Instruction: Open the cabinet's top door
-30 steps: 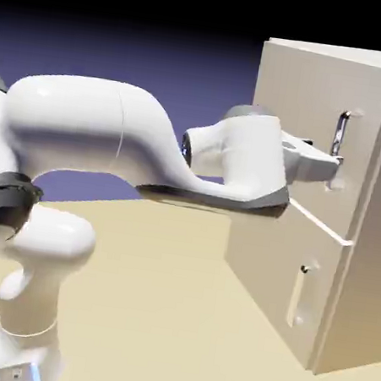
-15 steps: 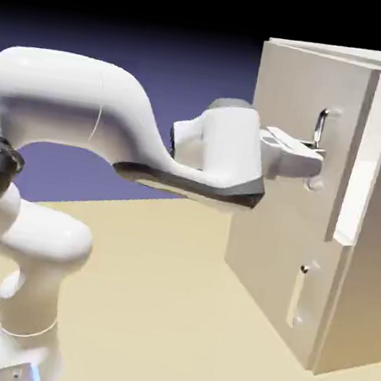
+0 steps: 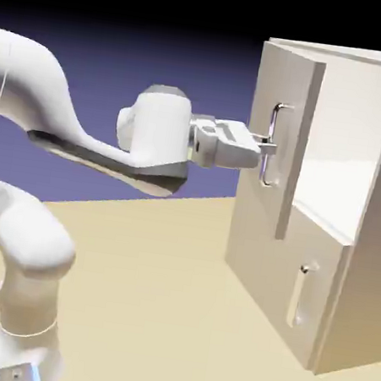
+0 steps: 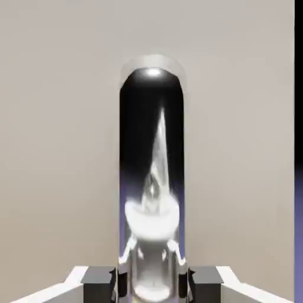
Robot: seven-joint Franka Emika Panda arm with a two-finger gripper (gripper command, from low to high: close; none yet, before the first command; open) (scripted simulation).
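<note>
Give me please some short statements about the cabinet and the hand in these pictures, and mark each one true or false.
1. The top door stands swung out from the cabinet, and the inside shows behind it. True.
2. The hand is closed on the top door's silver handle. True: in the hand view the bar fills the space between the two fingertips.
3. The hand holds the small handle of the lower door. False: it is at the top door's handle.
4. The lower door is also open. False: it lies flat in the cabinet's front.
5. The cabinet lies on its side on the table. False: it stands upright.
</note>
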